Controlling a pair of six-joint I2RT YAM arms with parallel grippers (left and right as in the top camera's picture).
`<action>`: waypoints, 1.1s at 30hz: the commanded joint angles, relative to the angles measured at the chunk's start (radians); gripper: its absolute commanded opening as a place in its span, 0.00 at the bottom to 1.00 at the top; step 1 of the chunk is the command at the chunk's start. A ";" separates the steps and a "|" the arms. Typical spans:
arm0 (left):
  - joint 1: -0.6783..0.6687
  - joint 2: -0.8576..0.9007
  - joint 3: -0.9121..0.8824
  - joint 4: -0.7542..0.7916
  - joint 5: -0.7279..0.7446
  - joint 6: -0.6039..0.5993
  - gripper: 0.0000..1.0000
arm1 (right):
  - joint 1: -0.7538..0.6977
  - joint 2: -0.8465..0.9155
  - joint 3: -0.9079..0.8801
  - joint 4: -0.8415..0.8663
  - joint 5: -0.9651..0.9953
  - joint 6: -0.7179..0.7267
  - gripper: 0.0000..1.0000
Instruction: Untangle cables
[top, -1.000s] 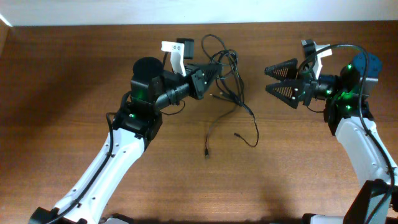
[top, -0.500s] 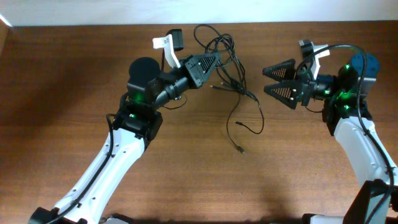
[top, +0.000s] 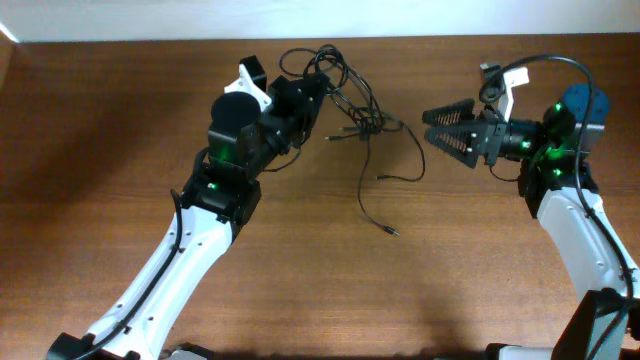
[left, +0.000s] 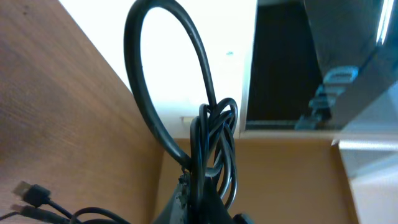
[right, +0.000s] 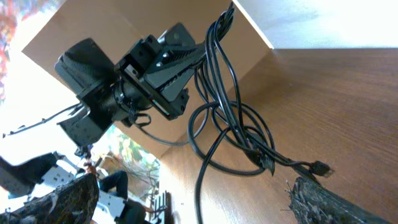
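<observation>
The cables (top: 360, 120) sit at the far middle of the surface (top: 480, 260), between the two arms. The left claw (top: 322, 82) is clamped shut on their upper loops, and the left wrist view shows several strands of the cables (left: 211, 143) pinched together with one big loop standing free above the grip. From there the bundle runs outward toward the right arm into a knotted cluster. Two loose tails then drop toward the near edge, the longer ending in a small plug (top: 394, 232). The right claw (top: 427, 126) has its jaws spread wide, holds nothing, and points straight at that cluster, near it but not touching. In its own camera the cables (right: 217, 118) hang from the left claw (right: 177, 62) and pool just ahead of its fingers (right: 323, 199), a flat plug (right: 317, 167) lying closest. So the long axis of the tangle lies roughly in line with the right claw's reach, and the free arm is the nearer one to the knot and plug ends. A short forward advance looks enough to take a strand and draw it away from the left arm's hold
</observation>
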 joint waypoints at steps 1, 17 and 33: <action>0.001 -0.009 0.007 0.003 -0.059 -0.109 0.00 | 0.006 -0.001 0.007 -0.019 0.062 0.020 0.99; -0.080 -0.009 0.007 -0.016 -0.059 -0.109 0.00 | 0.005 0.001 0.007 -0.023 0.113 -0.079 0.99; -0.092 -0.009 0.007 -0.092 -0.293 -0.109 0.00 | 0.075 0.001 0.006 -0.031 0.000 -0.244 0.50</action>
